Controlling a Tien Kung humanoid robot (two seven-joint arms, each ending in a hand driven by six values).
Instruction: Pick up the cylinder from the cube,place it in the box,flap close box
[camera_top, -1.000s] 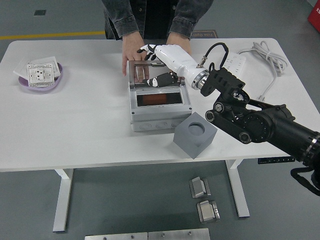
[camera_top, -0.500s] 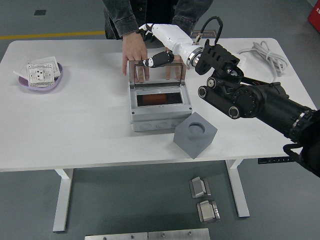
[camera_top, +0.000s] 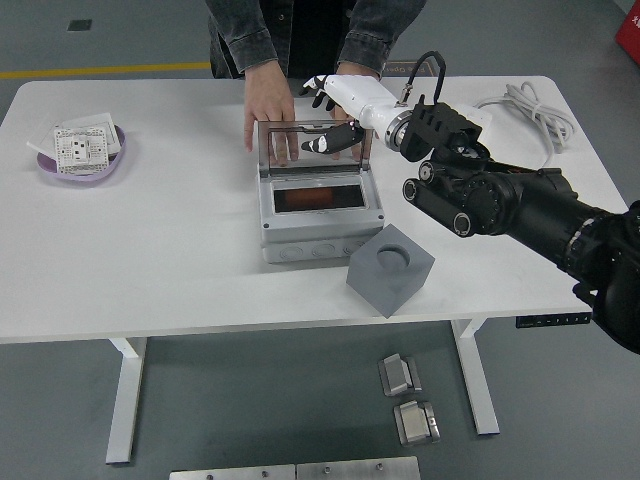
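The right hand sits just behind the raised clear lid with fingers apart, holding nothing — the cylinder seems already inside the box below it — so it should press the lid's top edge forward and down evenly.

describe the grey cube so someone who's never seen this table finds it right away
Start at the white table and find the grey box with the raised clear lid near its middle. The cube sits just off that box's front right corner, close to the table's near edge. It is the only solid dark grey block, turned cornerwise, with a round empty hole in its top face.
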